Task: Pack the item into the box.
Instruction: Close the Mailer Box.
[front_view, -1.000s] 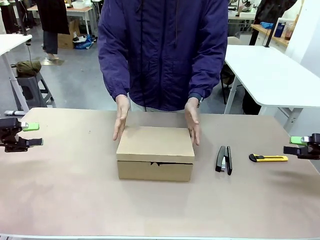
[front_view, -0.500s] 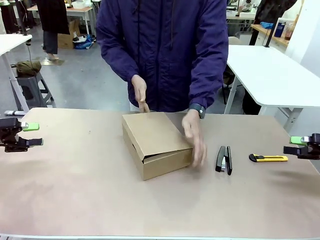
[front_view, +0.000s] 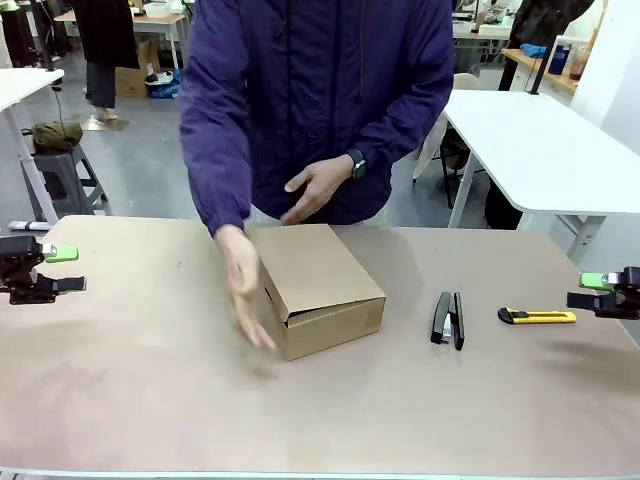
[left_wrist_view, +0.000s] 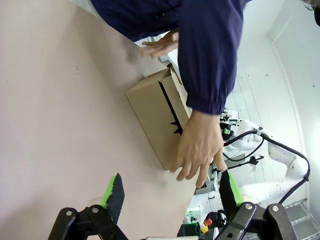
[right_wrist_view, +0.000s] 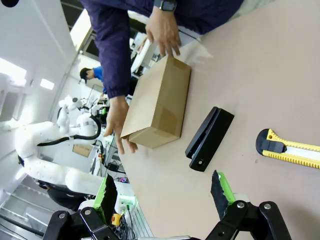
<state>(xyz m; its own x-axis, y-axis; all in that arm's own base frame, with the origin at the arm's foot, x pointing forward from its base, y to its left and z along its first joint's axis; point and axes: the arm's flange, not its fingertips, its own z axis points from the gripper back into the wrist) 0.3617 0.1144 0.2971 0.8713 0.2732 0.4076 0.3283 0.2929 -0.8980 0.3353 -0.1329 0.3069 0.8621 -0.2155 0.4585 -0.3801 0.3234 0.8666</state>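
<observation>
The box (front_view: 322, 283) is plain brown cardboard with its lid down, standing mid-table and turned at an angle. One hand of the person (front_view: 244, 289) is at its left front corner. Their other hand (front_view: 316, 187) hovers above its far edge. The item is out of view. My left gripper (front_view: 72, 270) hangs open at the table's left edge, far from the box (left_wrist_view: 155, 112). At the right edge my right gripper (front_view: 582, 290) also stands open with nothing in it. In each wrist view the open fingers, left gripper (left_wrist_view: 170, 192) and right gripper (right_wrist_view: 164, 192), frame the box (right_wrist_view: 157, 102) at a distance.
A slim black stapler (front_view: 447, 318) lies right of the box, and a yellow-and-black utility knife (front_view: 537, 316) lies farther right, close to my right gripper. The person stands at the table's far side. Bare table (front_view: 150, 380) stretches across the front and left.
The person turned the box from square-on to angled, then moved one hand to its left front corner and lifted the other above its far edge. Both grippers stayed still.
</observation>
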